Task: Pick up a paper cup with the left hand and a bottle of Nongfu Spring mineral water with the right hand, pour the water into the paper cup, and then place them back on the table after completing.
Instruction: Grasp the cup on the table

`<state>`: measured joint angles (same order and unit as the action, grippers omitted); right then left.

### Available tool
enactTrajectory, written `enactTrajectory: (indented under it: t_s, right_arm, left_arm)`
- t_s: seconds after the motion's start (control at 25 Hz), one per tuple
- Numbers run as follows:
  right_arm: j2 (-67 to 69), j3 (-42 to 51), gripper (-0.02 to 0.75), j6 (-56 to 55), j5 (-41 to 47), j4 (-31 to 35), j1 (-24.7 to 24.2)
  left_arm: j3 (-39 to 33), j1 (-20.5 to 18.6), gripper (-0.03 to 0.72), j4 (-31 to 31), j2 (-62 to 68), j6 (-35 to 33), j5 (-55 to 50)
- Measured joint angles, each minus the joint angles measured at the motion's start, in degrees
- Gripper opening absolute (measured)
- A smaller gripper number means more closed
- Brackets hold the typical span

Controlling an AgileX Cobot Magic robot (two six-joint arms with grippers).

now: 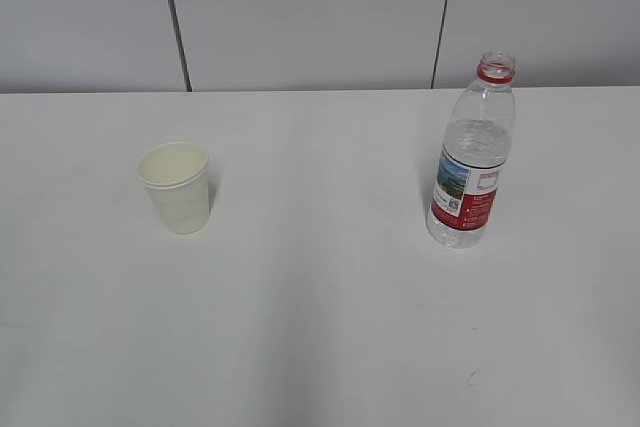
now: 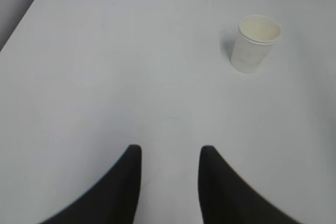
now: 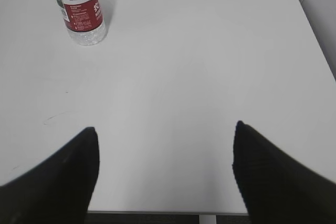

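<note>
standing well ahead of the spread left hand, paper cup; bottle ahead-left of spread right hand.

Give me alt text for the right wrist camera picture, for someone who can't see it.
A clear water bottle with a red label stands upright at the top left of a plain white table, its top cut off by the frame. The right hand sits at the bottom edge, its two dark fingers spread wide apart, empty and well short of the bottle.

paper cup left on table, bottle right, well apart, both upright
</note>
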<state>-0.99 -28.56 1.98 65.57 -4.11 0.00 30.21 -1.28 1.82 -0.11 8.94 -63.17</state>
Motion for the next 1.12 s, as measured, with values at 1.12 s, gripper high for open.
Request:
enactTrajectory:
  t_s: [1.12]
  right_arm:
    - [0.0,-0.25,0.585,-0.35,-0.23,-1.61,0.0]
  left_arm:
    - [1.53,0.0,0.238,2.78,0.37,0.0,5.57]
